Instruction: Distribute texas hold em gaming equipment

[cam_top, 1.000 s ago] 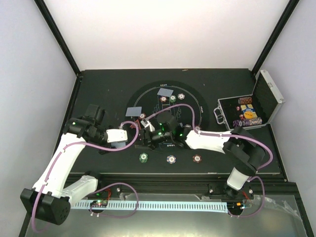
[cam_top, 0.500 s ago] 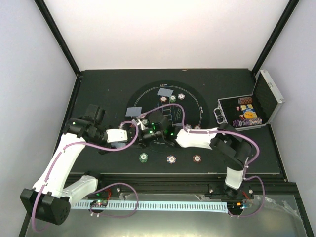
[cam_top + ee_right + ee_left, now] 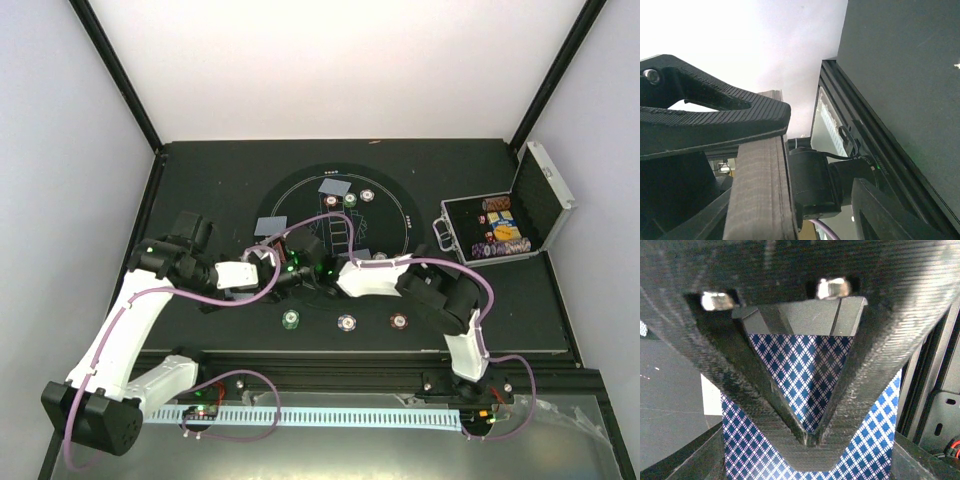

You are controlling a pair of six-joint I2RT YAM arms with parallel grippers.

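Nearest: round striped chips [image 3: 347, 322] lying in row. Next: left pincer [image 3: 807, 437] clenching blue-white diamond-backed card deck [image 3: 800, 375] over black surface [image 3: 200, 180]; right pincer [image 3: 292, 274] meeting it, grip state unreadable. Should be peeling single top card, left holding steady. Beyond: grey-blue dealt cards [image 3: 270, 226] lying flat.

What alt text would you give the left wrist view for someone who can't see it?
Close-up of the left gripper, its black fingers closed on playing cards with blue diamond-patterned backs, the right gripper's black V-shaped finger over them. A dark surface shows at left.

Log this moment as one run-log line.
left fingers: shut on card deck | right fingers: at the deck, grip unclear | chips: three in near row | case: open
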